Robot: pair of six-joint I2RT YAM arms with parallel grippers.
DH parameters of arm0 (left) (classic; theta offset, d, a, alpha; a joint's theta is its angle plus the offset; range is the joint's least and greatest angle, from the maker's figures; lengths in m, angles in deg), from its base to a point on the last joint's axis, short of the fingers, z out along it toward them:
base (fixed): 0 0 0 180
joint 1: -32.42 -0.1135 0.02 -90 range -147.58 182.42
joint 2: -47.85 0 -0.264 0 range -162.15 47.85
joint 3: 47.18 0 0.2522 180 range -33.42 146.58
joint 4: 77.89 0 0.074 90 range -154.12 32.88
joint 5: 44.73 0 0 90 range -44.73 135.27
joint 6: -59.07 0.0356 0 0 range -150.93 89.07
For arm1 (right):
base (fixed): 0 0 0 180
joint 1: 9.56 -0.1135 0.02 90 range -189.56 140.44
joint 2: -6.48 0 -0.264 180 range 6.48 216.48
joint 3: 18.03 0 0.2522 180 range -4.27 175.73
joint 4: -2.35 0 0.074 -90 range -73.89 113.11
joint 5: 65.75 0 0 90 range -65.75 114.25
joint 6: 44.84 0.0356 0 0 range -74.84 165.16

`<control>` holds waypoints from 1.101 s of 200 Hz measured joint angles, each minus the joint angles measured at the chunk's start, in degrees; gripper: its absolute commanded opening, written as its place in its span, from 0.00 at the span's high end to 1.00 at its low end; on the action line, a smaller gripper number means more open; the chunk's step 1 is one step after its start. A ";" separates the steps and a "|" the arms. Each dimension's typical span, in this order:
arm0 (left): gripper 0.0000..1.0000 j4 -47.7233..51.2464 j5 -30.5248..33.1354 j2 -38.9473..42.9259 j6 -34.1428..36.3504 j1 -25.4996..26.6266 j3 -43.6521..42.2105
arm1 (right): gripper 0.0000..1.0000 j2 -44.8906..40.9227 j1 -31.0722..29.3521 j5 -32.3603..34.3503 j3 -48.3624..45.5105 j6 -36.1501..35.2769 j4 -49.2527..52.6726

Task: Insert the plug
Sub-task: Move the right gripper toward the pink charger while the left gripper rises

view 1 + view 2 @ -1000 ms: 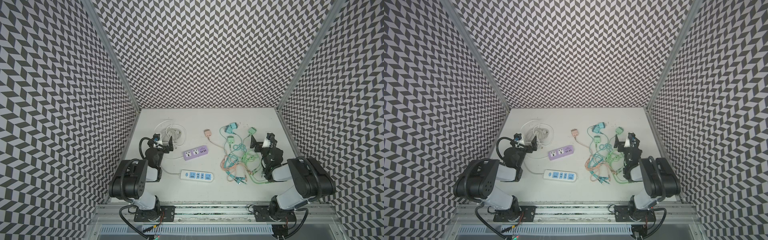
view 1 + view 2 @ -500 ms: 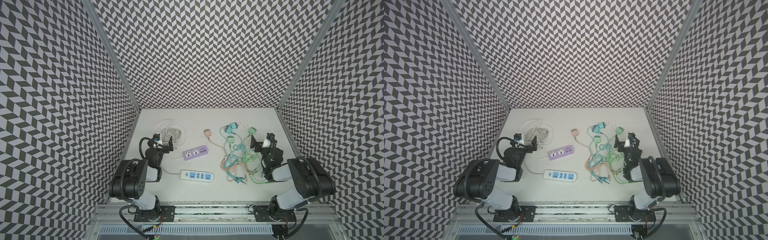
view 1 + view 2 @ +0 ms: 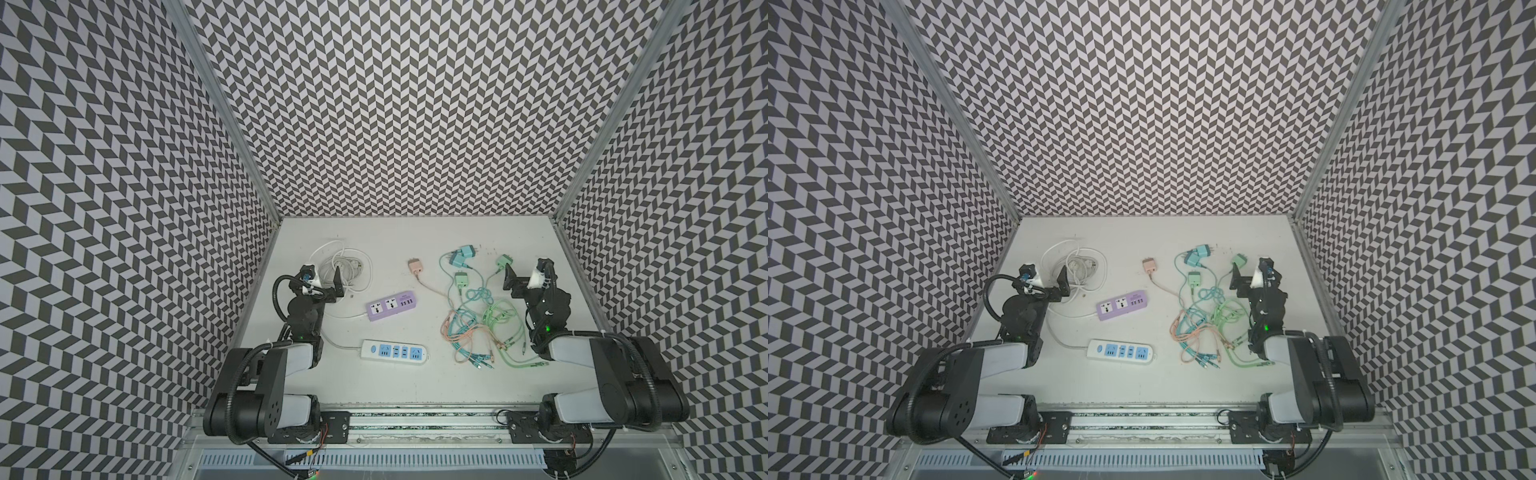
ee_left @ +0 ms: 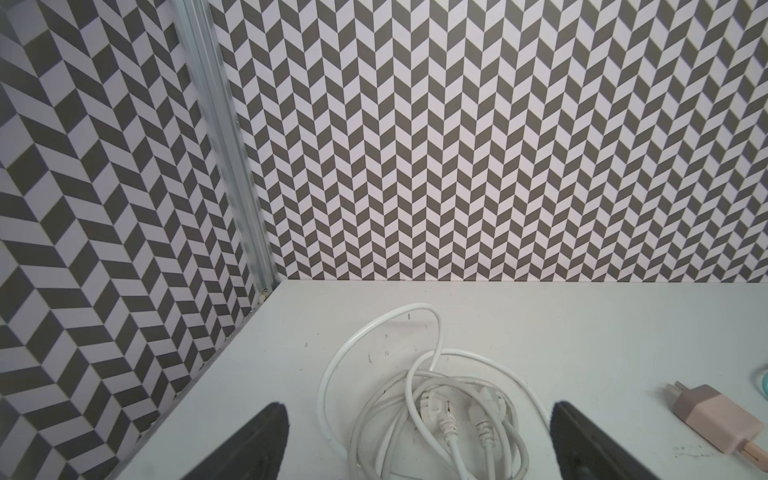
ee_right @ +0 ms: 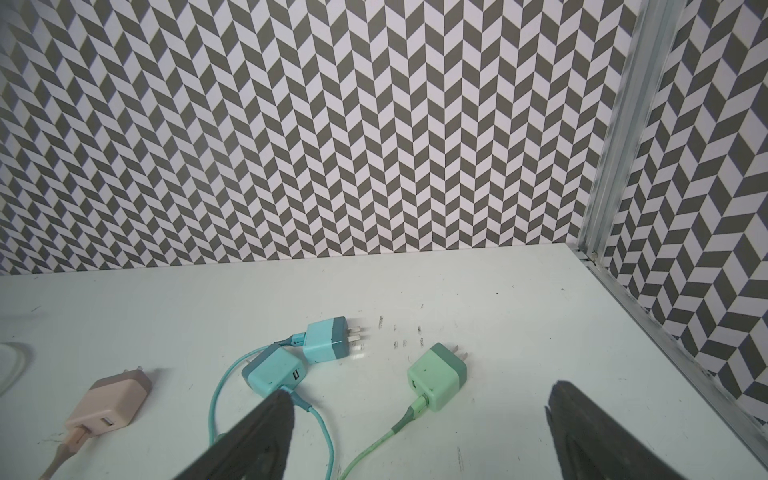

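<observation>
Several charger plugs lie on the white table with tangled cables. A light green plug [image 3: 503,262] [image 5: 438,376] lies just ahead of my right gripper [image 3: 525,272] [image 5: 422,399], which is open and touches nothing. Two blue plugs [image 5: 299,357] lie to its left, a second green plug [image 3: 460,280] lies nearer, and a pink plug [image 3: 414,266] [image 5: 112,399] lies further left. A purple power strip [image 3: 390,306] and a white power strip [image 3: 395,352] lie mid-table. My left gripper [image 3: 324,276] [image 4: 417,419] is open over a coil of white cord [image 4: 436,399].
The tangle of blue, green and orange cables [image 3: 482,328] spreads between the strips and my right arm. Patterned walls close in the left, back and right sides. A metal rail [image 3: 415,428] runs along the table's front edge.
</observation>
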 measured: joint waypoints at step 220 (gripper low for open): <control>0.00 70.97 -6.19 19.04 -15.72 11.69 30.23 | 0.10 -6.91 -12.87 -4.81 33.62 -2.49 55.45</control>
